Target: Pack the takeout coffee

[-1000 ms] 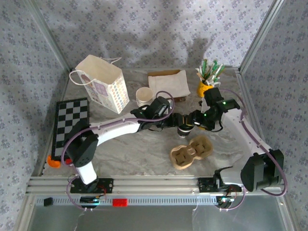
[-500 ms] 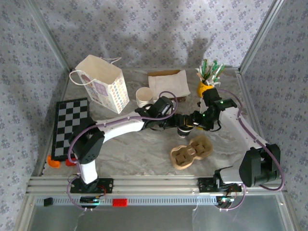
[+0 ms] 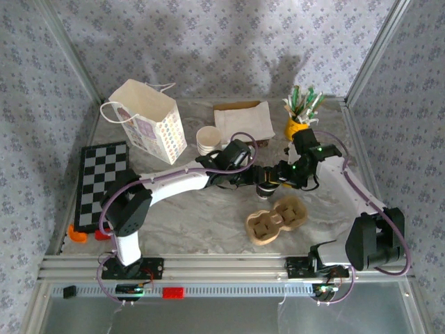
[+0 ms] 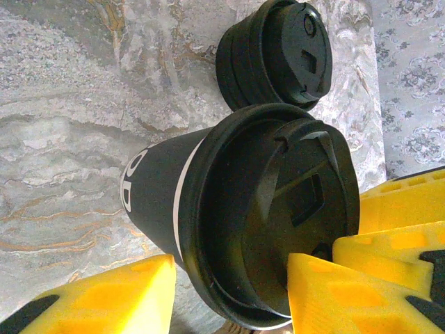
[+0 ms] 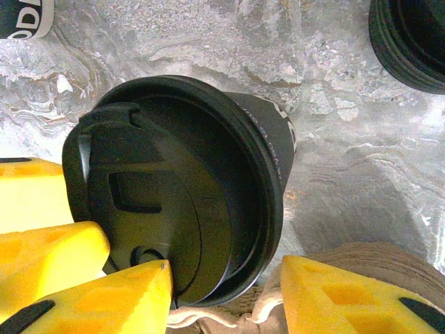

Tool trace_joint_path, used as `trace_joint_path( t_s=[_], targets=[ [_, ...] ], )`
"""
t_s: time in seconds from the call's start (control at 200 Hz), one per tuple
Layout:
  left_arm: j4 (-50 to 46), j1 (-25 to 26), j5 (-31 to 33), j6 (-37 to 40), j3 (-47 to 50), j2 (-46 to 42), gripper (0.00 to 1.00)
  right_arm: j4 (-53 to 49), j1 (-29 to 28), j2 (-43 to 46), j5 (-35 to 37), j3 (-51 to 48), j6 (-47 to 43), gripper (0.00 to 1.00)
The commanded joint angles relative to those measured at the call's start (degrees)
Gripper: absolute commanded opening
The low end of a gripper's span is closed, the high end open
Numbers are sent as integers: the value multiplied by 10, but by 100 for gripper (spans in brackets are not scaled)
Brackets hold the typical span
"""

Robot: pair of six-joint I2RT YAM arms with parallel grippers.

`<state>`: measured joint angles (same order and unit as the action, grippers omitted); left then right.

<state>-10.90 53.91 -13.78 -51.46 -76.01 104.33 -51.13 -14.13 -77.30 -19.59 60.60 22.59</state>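
The left claw [image 4: 233, 268] is straddling the top of a black paper cup with white lettering [image 4: 163, 202]. One yellow finger is sitting just beside the cup's wall and the other is lying against the black plastic lid [image 4: 299, 202], which is sitting askew in the cup's mouth. Whether this claw is clenching cannot be told. The right claw [image 5: 226, 268] is flanking the same cup from the opposite side, one finger overlapping the lid's edge, the other just off the wall above a beige pulp carrier [image 5: 375, 261]; its grip cannot be told either. A stack of white paper cups [image 3: 207, 139] is standing on the marble bench [image 3: 201, 212] beyond the left claw, well apart from it, beside a white paper bag [image 3: 149, 125]. A stack of black lids [image 4: 274, 52] is resting just past the black cup.
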Motion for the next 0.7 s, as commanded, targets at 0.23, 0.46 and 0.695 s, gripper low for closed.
trace_joint_path(
  t_s=[0.23, 0.46, 0.695],
  targets=[
    [-73, 2, -10, 54, 14, 26, 43, -11, -11, 5, -12, -52, 4, 42],
    [-83, 1, 0, 60, 5, 40, 43, -15, 23, 21, -42, -65, 16, 41],
    [-115, 2, 32, 70, -2, 48, 43, 38, 39, 14, -71, -101, 19, 40]
  ],
)
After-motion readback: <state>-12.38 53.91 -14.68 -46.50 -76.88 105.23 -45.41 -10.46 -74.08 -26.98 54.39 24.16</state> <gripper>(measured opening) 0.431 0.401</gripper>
